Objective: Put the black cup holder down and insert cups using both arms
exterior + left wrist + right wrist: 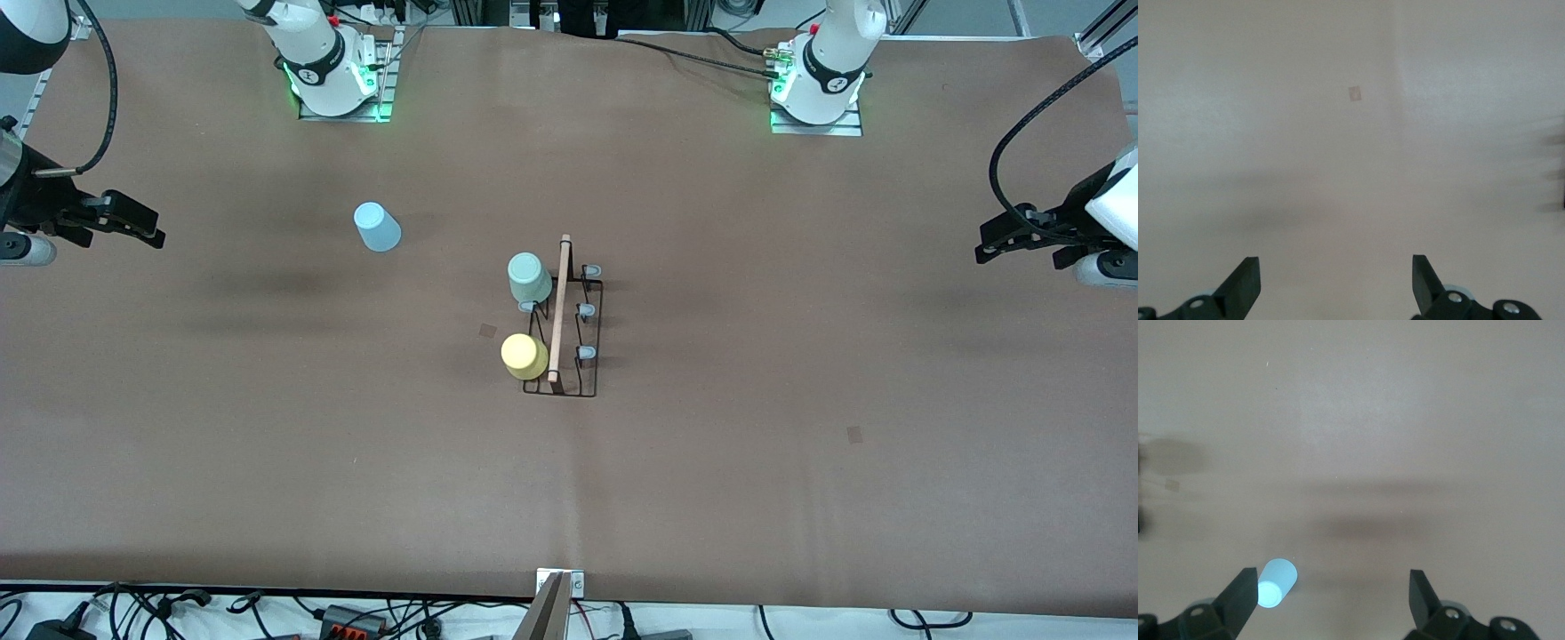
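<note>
The black cup holder (590,338) stands at the table's middle, its wooden rod (559,307) on top. A pale green cup (528,277) and a yellow cup (524,355) sit on prongs on its side toward the right arm's end, the yellow one nearer the front camera. The light blue cup (378,228) stands on the table apart from the rack, toward the right arm's end; it also shows in the right wrist view (1277,582). My right gripper (153,233) (1333,579) is open and empty, raised over its end of the table. My left gripper (983,252) (1336,263) is open and empty, raised over its own end.
Three prongs with grey-blue tips (585,310) on the rack's side toward the left arm's end are bare. Small tape marks lie on the brown table (853,434) (1355,94). Cables run along the table's front edge (356,613).
</note>
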{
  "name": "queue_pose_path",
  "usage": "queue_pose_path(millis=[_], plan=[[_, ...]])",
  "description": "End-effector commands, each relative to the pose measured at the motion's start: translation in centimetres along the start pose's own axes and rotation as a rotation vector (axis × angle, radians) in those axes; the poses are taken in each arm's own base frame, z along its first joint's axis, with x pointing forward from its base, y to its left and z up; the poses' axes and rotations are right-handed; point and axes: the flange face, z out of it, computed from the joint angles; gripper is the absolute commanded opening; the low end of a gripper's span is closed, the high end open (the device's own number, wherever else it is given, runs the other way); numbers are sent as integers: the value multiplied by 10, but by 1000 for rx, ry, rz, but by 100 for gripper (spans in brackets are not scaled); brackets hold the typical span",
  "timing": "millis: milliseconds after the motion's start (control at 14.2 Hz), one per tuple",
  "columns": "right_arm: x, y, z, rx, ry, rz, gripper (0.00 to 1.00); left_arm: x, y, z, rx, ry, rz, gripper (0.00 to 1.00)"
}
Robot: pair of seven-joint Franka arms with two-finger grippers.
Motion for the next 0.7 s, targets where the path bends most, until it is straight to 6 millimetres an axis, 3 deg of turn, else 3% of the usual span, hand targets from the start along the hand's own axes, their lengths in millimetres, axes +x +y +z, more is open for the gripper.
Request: queue_pose_path(millis=[0, 632], plan=[[-9, -2, -5, -14, 4, -18, 100, 2, -1, -6, -9, 6, 23, 100], [-11, 1, -8, -14, 10, -21, 100, 2, -1, -6, -9, 6, 24, 100]])
